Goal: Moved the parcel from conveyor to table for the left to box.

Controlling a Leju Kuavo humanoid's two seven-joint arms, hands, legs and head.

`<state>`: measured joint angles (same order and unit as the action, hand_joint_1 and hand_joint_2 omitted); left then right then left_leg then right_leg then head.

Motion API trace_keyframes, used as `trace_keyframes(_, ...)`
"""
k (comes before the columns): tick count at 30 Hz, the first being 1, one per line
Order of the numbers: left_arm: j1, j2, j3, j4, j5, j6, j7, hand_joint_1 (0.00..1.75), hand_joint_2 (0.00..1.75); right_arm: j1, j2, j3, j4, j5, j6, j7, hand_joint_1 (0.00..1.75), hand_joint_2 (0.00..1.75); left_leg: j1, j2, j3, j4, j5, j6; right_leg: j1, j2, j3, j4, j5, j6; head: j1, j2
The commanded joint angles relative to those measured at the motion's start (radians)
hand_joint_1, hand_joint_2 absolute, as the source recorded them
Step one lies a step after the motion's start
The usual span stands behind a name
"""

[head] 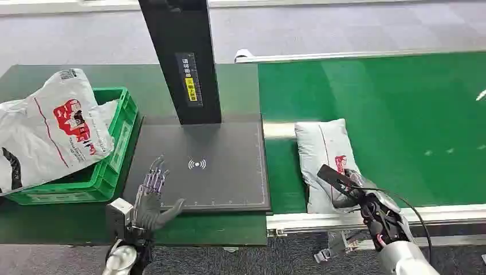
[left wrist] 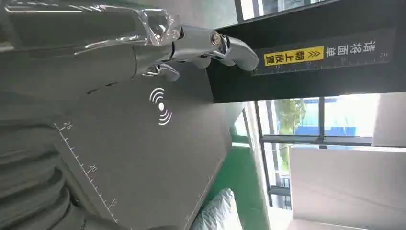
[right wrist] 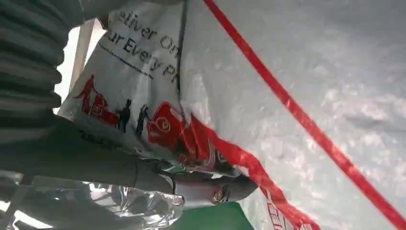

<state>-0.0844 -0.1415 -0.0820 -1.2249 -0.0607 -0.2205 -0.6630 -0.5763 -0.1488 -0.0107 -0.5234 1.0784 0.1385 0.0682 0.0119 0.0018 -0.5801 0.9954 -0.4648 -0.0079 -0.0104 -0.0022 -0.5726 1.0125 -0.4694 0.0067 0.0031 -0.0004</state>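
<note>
Right robot hand is at the near end, grip unclear, of the white parcel, print reading "Every", lying at the green conveyor's near left corner. Left robot hand, fingers spread and holding nothing, hovers above the tabletop's dark scanner pad. Beyond, left edge: one green crate holding one bag.

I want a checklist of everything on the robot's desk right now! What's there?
Surface: dark scanner mat on a green table, beside the green conveyor.
Job's things: white parcel lying on the conveyor's near edge; green crate holding another white bag.
Clutter: nothing seen.
Hands: left hand open, fingers spread over the mat; right hand at the parcel's near end, grip unclear.
Cables: black cable looping by the right wrist.
Surroundings: black post rising from the mat; grey floor.
</note>
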Motion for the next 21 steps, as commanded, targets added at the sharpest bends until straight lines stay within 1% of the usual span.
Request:
trace_keyframes(1,-0.018,0.007,0.003,0.051,-0.004,0.003,0.009,0.0,1.75,0.024,0.032,0.023,0.09,-0.024,0.072,-0.054,1.75,1.75,0.001,0.0,0.002,-0.001,0.0,0.0,0.001,0.0,0.003,-0.002,0.0,0.0,0.0,0.0)
trace_keyframes(2,-0.018,0.008,0.004,0.05,-0.005,0.003,0.009,0.0,1.75,0.024,0.036,0.024,0.089,-0.025,0.073,-0.056,1.75,1.75,0.001,0.0,0.002,-0.003,0.001,0.0,0.001,0.0,0.003,-0.003,0.001,-0.001,0.0,0.0)
trace_keyframes(4,-0.007,0.014,0.013,0.038,-0.005,0.007,0.01,0.0,1.75,0.017,0.044,0.034,0.057,-0.031,0.041,-0.093,1.75,1.75,0.001,0.0,0.003,-0.002,0.0,0.0,0.001,0.0,0.004,-0.003,0.001,-0.001,0.001,0.0)
trace_keyframes(5,0.005,0.02,0.018,0.027,-0.003,0.008,0.011,0.0,1.75,0.009,0.054,0.035,0.034,-0.044,0.011,-0.131,1.75,1.75,0.001,-0.001,0.004,-0.004,0.001,0.0,0.001,-0.001,0.005,-0.005,0.001,-0.001,0.0,0.0)
trace_keyframes(6,0.015,0.022,0.024,0.014,-0.003,0.011,0.011,0.0,1.75,0.006,0.067,0.023,0.003,-0.072,-0.011,-0.169,1.75,1.75,0.001,0.001,0.005,-0.003,0.0,0.0,0.001,0.001,0.004,-0.003,0.001,-0.001,0.001,0.0)
trace_keyframes(7,0.028,0.024,0.033,-0.001,0.0,0.009,0.01,0.0,1.75,0.01,0.087,0.008,-0.046,-0.128,-0.004,-0.235,1.75,1.75,0.001,0.003,0.005,-0.001,0.0,0.0,0.001,0.002,0.004,-0.001,0.0,-0.001,0.0,0.0)
trace_keyframes(8,0.035,0.026,0.037,-0.008,0.001,0.003,0.01,0.0,1.75,0.022,0.096,0.013,-0.093,-0.169,0.021,-0.276,1.75,1.75,0.0,0.004,0.005,-0.003,0.001,0.0,0.001,0.004,0.004,-0.003,0.002,-0.001,0.001,0.0)
trace_keyframes(9,0.041,0.028,0.043,-0.009,0.004,-0.005,0.005,0.0,1.75,0.051,0.11,0.022,-0.182,-0.251,0.06,-0.361,1.75,1.75,0.0,0.005,0.004,-0.002,0.0,0.0,0.001,0.005,0.003,-0.002,0.001,-0.001,0.0,0.0)
trace_keyframes(10,0.048,0.027,0.047,-0.01,0.003,-0.007,-0.002,0.0,1.75,0.075,0.116,0.039,-0.249,-0.303,0.081,-0.39,1.75,1.75,0.0,0.004,0.003,-0.001,0.0,0.0,0.0,0.003,0.002,0.0,0.001,-0.001,0.0,0.0)
trace_keyframes(12,0.059,0.026,0.052,-0.012,-0.001,-0.009,-0.016,0.0,1.75,0.117,0.121,0.064,-0.347,-0.405,0.138,-0.431,1.75,1.75,0.0,0.006,0.003,-0.003,0.0,-0.001,0.001,0.006,0.001,-0.002,0.001,-0.002,0.0,0.0)
trace_keyframes(13,0.06,0.028,0.052,-0.006,-0.003,-0.01,-0.026,0.0,1.75,0.145,0.118,0.094,-0.404,-0.465,0.206,-0.483,1.75,1.75,0.0,0.007,0.003,-0.003,-0.001,0.0,0.001,0.006,0.001,-0.001,0.001,-0.001,0.0,0.0)
trace_keyframes(14,0.055,0.029,0.052,0.002,-0.004,-0.01,-0.031,0.0,1.75,0.166,0.107,0.126,-0.453,-0.499,0.239,-0.518,1.75,1.75,0.0,0.004,0.002,-0.002,-0.001,0.0,0.001,0.004,0.001,0.0,0.0,-0.001,0.0,0.0)
trace_keyframes(15,0.048,0.029,0.055,0.011,-0.004,-0.008,-0.034,0.0,1.75,0.186,0.105,0.153,-0.506,-0.503,0.238,-0.523,1.75,1.75,0.0,0.005,0.003,-0.004,0.0,0.0,0.001,0.005,0.002,-0.003,0.001,-0.002,0.001,0.0)
trace_keyframes(17,0.047,0.028,0.062,0.011,-0.004,-0.003,-0.035,0.0,1.75,0.208,0.108,0.193,-0.588,-0.507,0.214,-0.512,1.75,1.75,0.0,0.0,-0.001,-0.001,0.0,0.0,0.001,0.001,-0.001,0.0,0.0,-0.001,0.0,0.0)
trace_keyframes(19,0.048,0.027,0.063,0.011,-0.004,-0.008,-0.035,0.0,1.75,0.226,0.125,0.191,-0.644,-0.604,0.263,-0.527,1.75,1.75,0.0,0.003,-0.003,-0.001,-0.001,0.0,0.001,0.002,-0.003,0.0,-0.001,0.0,0.0,0.0)
trace_keyframes(21,0.048,0.024,0.062,0.011,-0.005,-0.007,-0.035,0.0,1.75,0.233,0.131,0.181,-0.674,-0.652,0.269,-0.525,1.75,1.75,0.0,0.003,-0.004,-0.001,-0.001,0.0,0.0,0.003,-0.004,0.0,0.0,0.0,0.0,0.0)
